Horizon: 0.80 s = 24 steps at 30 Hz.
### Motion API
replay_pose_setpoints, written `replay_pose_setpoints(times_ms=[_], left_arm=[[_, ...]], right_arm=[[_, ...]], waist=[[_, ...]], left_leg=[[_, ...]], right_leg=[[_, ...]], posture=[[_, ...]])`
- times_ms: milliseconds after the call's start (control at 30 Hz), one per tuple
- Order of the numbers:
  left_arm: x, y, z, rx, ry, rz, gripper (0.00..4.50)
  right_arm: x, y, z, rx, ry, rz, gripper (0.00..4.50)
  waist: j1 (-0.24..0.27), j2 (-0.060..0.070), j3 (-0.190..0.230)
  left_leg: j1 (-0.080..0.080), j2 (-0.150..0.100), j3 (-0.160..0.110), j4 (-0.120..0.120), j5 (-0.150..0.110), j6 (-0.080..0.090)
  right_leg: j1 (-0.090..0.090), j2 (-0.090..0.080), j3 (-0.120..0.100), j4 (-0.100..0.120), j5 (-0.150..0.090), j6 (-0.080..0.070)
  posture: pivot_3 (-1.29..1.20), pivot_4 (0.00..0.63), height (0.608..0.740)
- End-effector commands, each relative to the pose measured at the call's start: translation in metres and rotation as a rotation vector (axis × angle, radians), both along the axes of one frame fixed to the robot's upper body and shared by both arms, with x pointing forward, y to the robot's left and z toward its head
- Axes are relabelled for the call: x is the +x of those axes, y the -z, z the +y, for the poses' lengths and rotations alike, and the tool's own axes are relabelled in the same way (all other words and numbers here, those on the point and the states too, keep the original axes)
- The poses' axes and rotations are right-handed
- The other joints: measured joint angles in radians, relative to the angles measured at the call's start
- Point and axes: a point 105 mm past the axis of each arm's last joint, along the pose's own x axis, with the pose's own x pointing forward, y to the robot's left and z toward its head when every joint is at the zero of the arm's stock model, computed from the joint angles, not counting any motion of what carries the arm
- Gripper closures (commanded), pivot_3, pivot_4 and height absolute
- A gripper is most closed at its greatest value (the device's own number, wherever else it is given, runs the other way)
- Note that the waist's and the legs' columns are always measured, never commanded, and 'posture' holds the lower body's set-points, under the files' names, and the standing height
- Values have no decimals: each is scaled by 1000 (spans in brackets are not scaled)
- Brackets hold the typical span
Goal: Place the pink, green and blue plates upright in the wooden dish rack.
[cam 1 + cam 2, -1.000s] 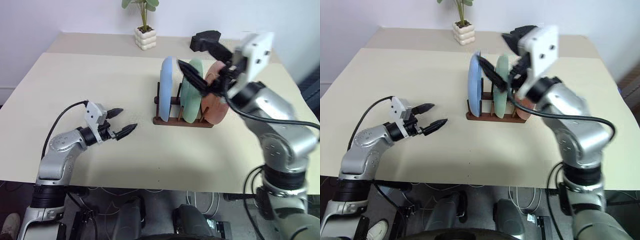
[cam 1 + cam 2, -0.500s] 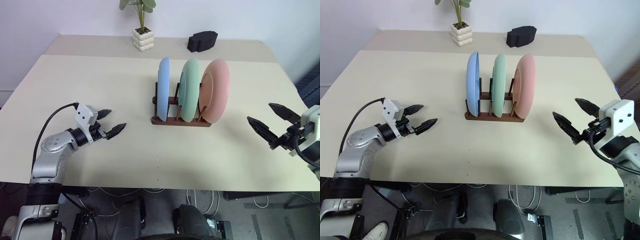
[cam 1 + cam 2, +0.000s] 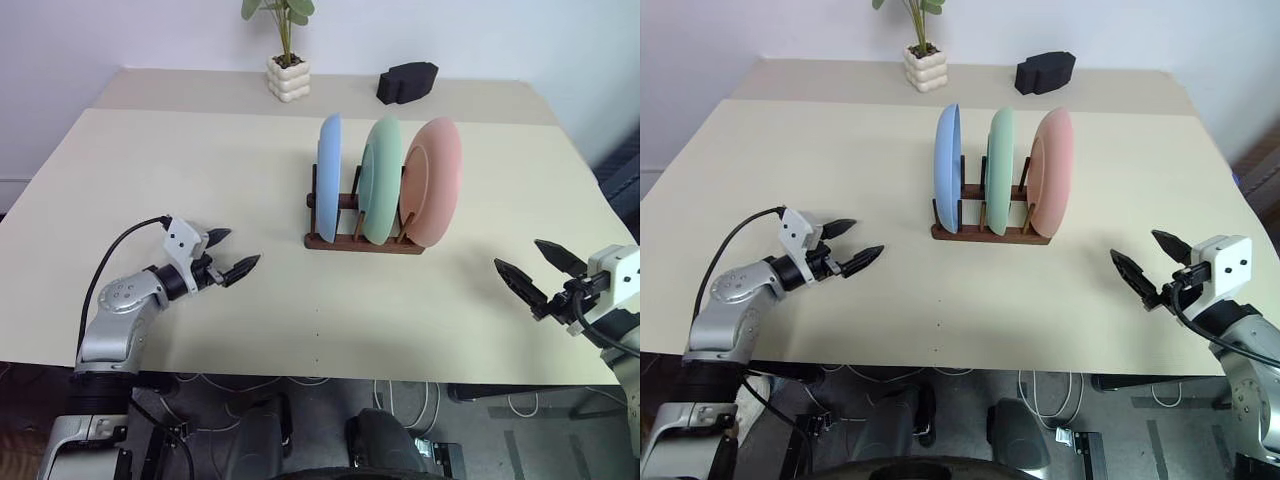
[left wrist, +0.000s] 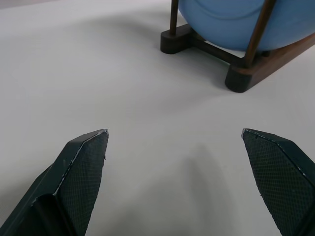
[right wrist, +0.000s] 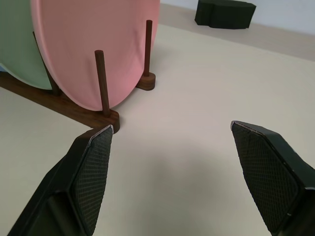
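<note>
You had bright, even light over the table (image 3: 200, 160), soft and from above. Shadows stayed faint: a pale one lay under the rack (image 3: 362, 243), another beneath the left gripper (image 4: 174, 147) in its wrist view. No glare anywhere. Head views were sharp; close up, the right gripper's fingers (image 5: 91, 162) looked slightly soft.
</note>
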Motion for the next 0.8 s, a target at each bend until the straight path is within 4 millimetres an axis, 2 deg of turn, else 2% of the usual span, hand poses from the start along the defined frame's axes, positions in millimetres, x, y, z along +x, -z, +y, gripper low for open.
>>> replay_pose_setpoints(times_ms=[33, 233, 400, 500, 567, 667, 800], left_arm=[[-3, -7, -4, -14, 15, -29, 0], [-10, -5, -4, -21, 17, -18, 0], [-8, -5, -2, -12, 16, -10, 0], [-8, -4, -1, -15, -3, -9, 0], [-8, -15, -7, -42, 22, -40, 0], [-2, -7, -9, -24, 9, -18, 0], [-4, -11, -11, -29, 31, -31, 0]], right_arm=[[2, -9, 0, -15, -4, -36, 595], [3, -6, 10, -6, -21, -28, 595], [4, -8, 19, 9, -38, -33, 595], [3, -2, 21, 20, -35, -8, 595], [4, -9, 23, 39, -53, -24, 595], [8, -3, 15, 17, -20, -12, 595], [6, 0, 22, 20, -41, -9, 595]], waist=[[1, 0, 0], [1, 0, 0], [2, 0, 0], [2, 0, 0], [2, 0, 0], [2, 0, 0], [2, 0, 0]], left_leg=[[0, 0, 0, 0, 0, 0], [0, 0, 0, 0, 0, 0], [0, 0, 0, 0, 0, 0], [0, 0, 0, 0, 0, 0], [0, 0, 0, 0, 0, 0], [0, 0, 0, 1, 0, 0], [0, 0, 0, 1, 0, 0]], right_leg=[[0, 0, 0, 0, 0, 0], [0, 0, 0, 0, 0, 0], [0, 0, 0, 0, 0, 0], [0, 0, 0, 0, 0, 0], [0, 0, 0, 0, 0, 0], [0, 0, 0, 0, 0, 0], [0, 0, 0, 0, 0, 0]], posture=[[0, 150, 740], [0, 150, 740], [0, 150, 740], [0, 150, 740], [0, 150, 740], [0, 150, 740], [0, 150, 740]])
